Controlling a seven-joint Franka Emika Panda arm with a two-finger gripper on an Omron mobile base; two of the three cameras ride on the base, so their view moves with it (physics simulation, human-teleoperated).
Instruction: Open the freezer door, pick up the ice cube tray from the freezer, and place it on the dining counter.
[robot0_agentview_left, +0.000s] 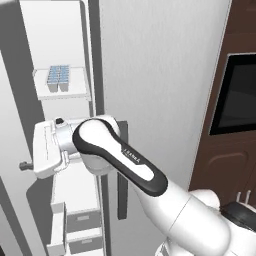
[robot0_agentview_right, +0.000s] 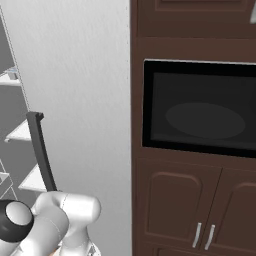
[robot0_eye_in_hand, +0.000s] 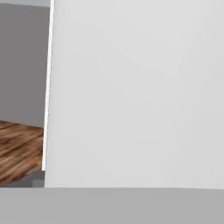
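Observation:
The freezer (robot0_agentview_left: 57, 35) stands open, and its white lining and shelves show. On an upper white shelf the ice cube tray (robot0_agentview_left: 59, 77) lies flat with its pale blue cubes up. The freezer door (robot0_agentview_left: 7, 150) is swung out at the far left, seen nearly edge-on. My gripper (robot0_agentview_left: 25, 166) sits well below the tray's shelf, in front of the compartment, pointing left toward the open door. Only one dark fingertip (robot0_agentview_left: 24, 165) shows, so I cannot tell how the jaws stand. In the hand view a pale flat panel (robot0_eye_in_hand: 135, 92) is close ahead. The dining counter is out of view.
The plain grey fridge door (robot0_agentview_left: 155, 90) is shut on the right, with its dark bar handle (robot0_agentview_right: 41, 150) beside my arm. White drawers (robot0_agentview_left: 80, 225) fill the freezer's bottom. A black wall oven (robot0_agentview_right: 200, 107) sits in brown cabinets (robot0_agentview_right: 175, 200) further right. Wooden floor (robot0_eye_in_hand: 19, 151) shows.

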